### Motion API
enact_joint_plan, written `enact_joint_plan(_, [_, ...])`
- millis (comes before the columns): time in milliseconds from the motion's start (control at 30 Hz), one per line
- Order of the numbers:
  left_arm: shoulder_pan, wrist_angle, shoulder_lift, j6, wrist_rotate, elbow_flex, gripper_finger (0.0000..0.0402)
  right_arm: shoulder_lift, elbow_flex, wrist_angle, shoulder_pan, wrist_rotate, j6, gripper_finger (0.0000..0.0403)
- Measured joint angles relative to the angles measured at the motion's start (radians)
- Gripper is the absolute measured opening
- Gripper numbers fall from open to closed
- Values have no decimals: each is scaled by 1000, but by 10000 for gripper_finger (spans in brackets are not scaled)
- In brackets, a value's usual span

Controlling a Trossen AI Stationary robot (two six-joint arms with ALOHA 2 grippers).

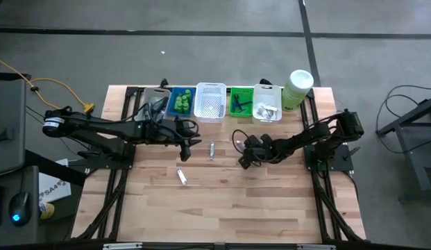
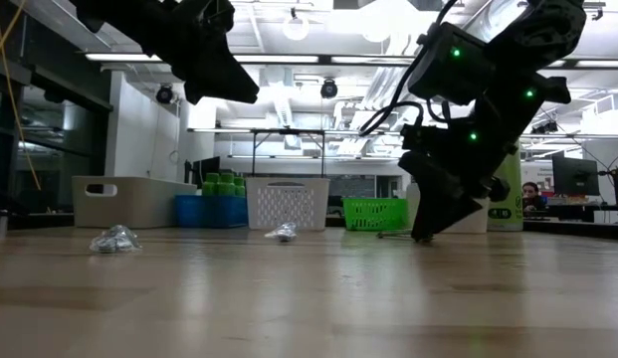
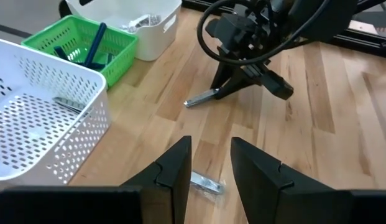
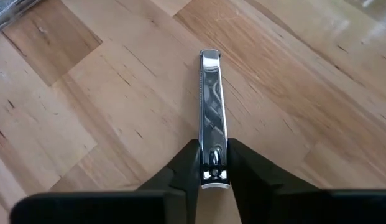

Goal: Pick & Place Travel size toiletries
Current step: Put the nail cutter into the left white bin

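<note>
On the left side, the left gripper hangs above the wooden table with nothing in it. In the left wrist view its two dark fingers stand apart with bare wood showing between them, so it's loose, not grabbing anything. Right under it sits a small silvery wrapped item, and another wrapped silvery piece lies further out on the boards.

Along the far edge there's the row of baskets: a clear basket at the left end, then a blue basket holding little green bottles, a white basket with perforated walls, a green basket with dark razors in it, and a white bin with silvery stuff inside. The big pale-green canister stands at the right end of the row.

Over to the right, the right gripper is down at the table surface. The right wrist view shows it best: a shiny metal nail clipper lies flat on the wood, and the two fingertips are pinched against the sides of its near end. So it's clamped on the clipper, which is resting on the table, with most of its length sticking out past the fingers. From the left wrist view you can see the clipper's free end poking out from under that gripper.
</note>
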Motion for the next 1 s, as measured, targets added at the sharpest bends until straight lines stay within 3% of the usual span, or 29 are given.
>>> enact_joint_plan(267, [0,-11,0,-22,43,0,113,-5,-1,1,0,-6,-15,49])
enact_joint_plan(500, [0,-72,0,-22,47,0,113,-116,-10,-17,5,-85,-71,49])
enact_joint_plan(600, [0,-59,0,-20,25,-15,113,-171,-7,1,21,-58,-109,49])
enact_joint_plan(767, [0,148,0,19,8,-144,113,-222,-6,81,67,21,-201,49])
enact_joint_plan(1000, [0,626,0,97,107,-367,113,-225,-4,423,112,56,-484,49])
